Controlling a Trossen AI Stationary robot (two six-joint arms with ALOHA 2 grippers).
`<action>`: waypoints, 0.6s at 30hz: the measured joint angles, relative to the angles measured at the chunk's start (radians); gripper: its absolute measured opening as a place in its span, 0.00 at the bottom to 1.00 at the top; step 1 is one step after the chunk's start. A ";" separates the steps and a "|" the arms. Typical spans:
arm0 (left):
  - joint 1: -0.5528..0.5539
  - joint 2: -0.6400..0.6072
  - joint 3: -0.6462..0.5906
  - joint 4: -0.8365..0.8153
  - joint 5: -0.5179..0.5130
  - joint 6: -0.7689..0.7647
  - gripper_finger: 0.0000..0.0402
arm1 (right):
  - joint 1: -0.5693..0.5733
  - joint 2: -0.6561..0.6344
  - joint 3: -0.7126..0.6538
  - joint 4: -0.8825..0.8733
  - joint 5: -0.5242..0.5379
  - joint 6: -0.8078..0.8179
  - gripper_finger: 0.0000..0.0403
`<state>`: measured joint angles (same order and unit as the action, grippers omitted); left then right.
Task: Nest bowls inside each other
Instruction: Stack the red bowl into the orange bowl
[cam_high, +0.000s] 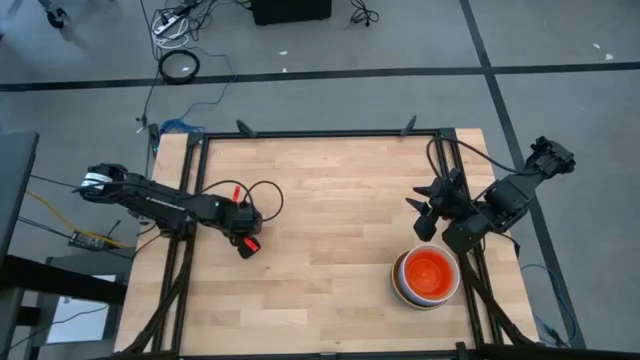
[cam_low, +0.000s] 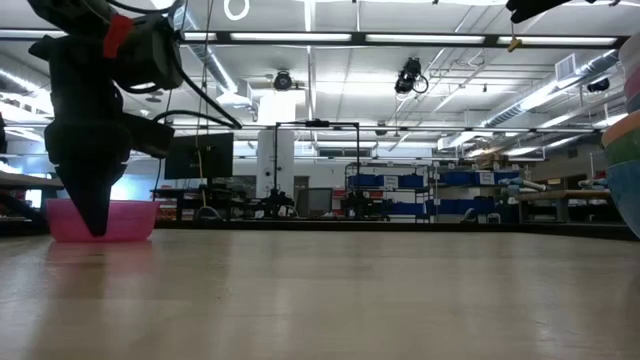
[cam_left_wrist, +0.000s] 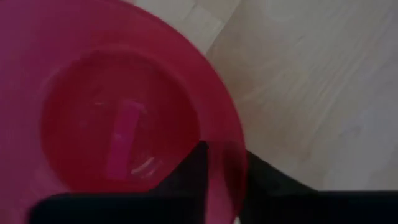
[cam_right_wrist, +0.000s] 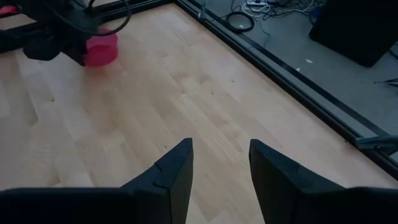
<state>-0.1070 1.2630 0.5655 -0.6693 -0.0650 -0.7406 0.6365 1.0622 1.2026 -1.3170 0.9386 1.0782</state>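
Note:
A pink bowl (cam_left_wrist: 112, 112) stands upright on its base on the wooden table's left half; it also shows in the low view (cam_low: 135, 222) and the right wrist view (cam_right_wrist: 102, 50). My left gripper (cam_left_wrist: 225, 152) points down over its rim, nearly closed, one finger inside and one outside (cam_high: 243, 232) (cam_low: 97, 225). A stack of nested bowls (cam_high: 428, 277) with an orange-red bowl on top stands at the near right. My right gripper (cam_right_wrist: 221, 155) hangs open above the table beside that stack (cam_high: 422, 215), with nothing in it. My left gripper comes at the pink bowl from above, pointing down. One finger (cam_left_wrist: 193, 171) is inside the bowl and one (cam_left_wrist: 270, 183) outside, with the wall below the rim (cam_left_wrist: 231, 155) between them. I cannot tell whether the fingers touch the wall. The bowl stands on the table.
Bare wood (cam_high: 330, 220) lies between the pink bowl and the stack. A black frame rail (cam_high: 320, 133) runs along the table's far edge, with side rails left and right. The stack's edge shows at the low view's right border (cam_low: 625, 170).

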 joint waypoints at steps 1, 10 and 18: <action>0.000 0.000 0.000 0.001 0.000 0.004 0.11 | 0.000 0.000 0.000 0.000 0.000 0.000 0.36; 0.000 -0.001 0.051 0.030 -0.008 0.037 0.01 | 0.000 0.000 0.000 -0.002 0.004 -0.009 0.36; 0.000 -0.002 0.311 0.312 -0.039 0.321 0.01 | -0.045 0.000 0.000 -0.041 0.043 -0.010 0.36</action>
<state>-0.1070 1.2613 0.8765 -0.3570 -0.1038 -0.4197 0.5911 1.0622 1.2026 -1.3585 0.9813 1.0687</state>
